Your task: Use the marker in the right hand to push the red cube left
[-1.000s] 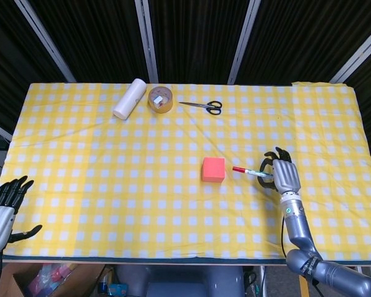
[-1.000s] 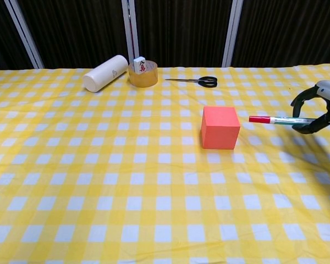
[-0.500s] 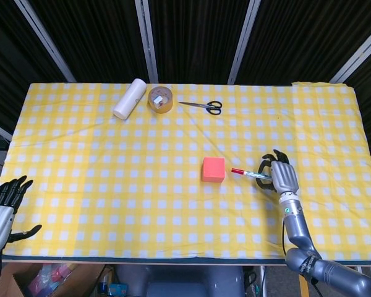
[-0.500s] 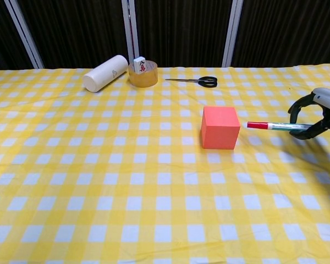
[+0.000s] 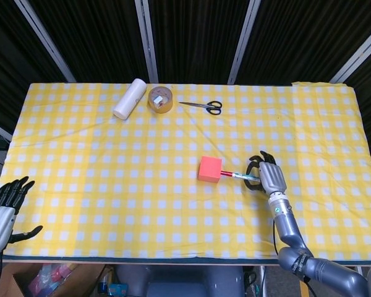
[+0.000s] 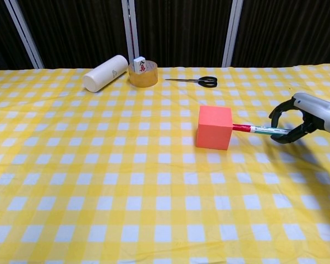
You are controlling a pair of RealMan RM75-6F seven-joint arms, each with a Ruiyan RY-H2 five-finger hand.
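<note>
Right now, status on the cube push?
Right hand holds marker, tip against red cube. Left hand open at table edge, idle. Cloth left of cube bare; roll, tape, scissors far back.

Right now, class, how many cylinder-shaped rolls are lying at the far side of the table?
2. A white roll lies on its side at the far left; a tape roll sits just right of it, with a small tile on top.

Yellow-and-white checked tablecloth (image 5: 80,154), white cylinder (image 5: 129,98) lying upper left of centre, tape roll (image 5: 161,101) just right of it with a small tile (image 6: 139,64) on top, black-handled scissors (image 5: 204,106) further right
</note>
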